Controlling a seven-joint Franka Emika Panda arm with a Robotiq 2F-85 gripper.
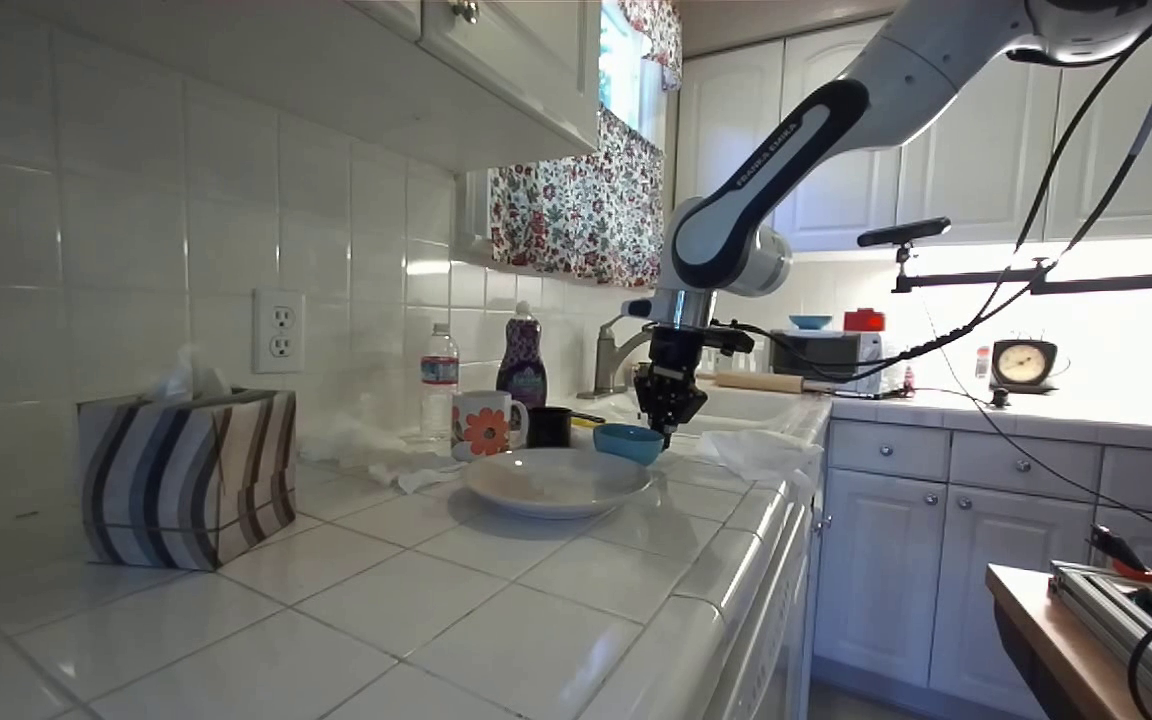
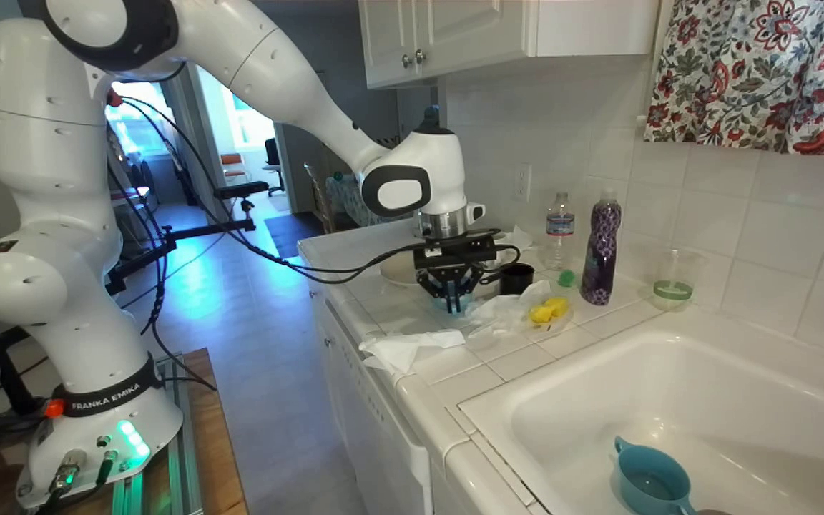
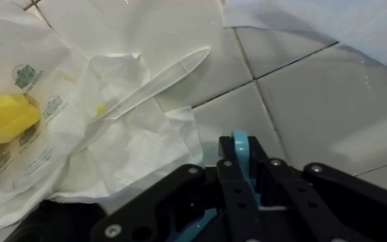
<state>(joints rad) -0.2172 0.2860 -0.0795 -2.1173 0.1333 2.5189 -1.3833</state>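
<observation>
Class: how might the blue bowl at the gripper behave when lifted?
The blue bowl is probably stiff: its curved wall shows no sag. The gripper pinches one side, so the bowl may tilt. Shine on the pinched part suggests it could be slippery.

Your gripper (image 3: 240, 144) looks matt black, dotted with shiny metal screws (image 3: 113, 231). The blue cup (image 1: 628, 443) is smooth and glossy. You also see a translucent plastic utensil (image 3: 160, 84), creased, thin paper (image 3: 139, 154), and glossy counter tiles (image 1: 496, 640). Your plate (image 1: 556, 480) and sink (image 2: 598, 415) have a smooth shine too; the faucet (image 1: 607, 365) is satin metal, the bottle (image 1: 439, 395) clear plastic, the curtain (image 2: 762, 79) printed cloth, and your bench (image 2: 211, 433) wood with bare metal rails (image 1: 1086, 612).
</observation>
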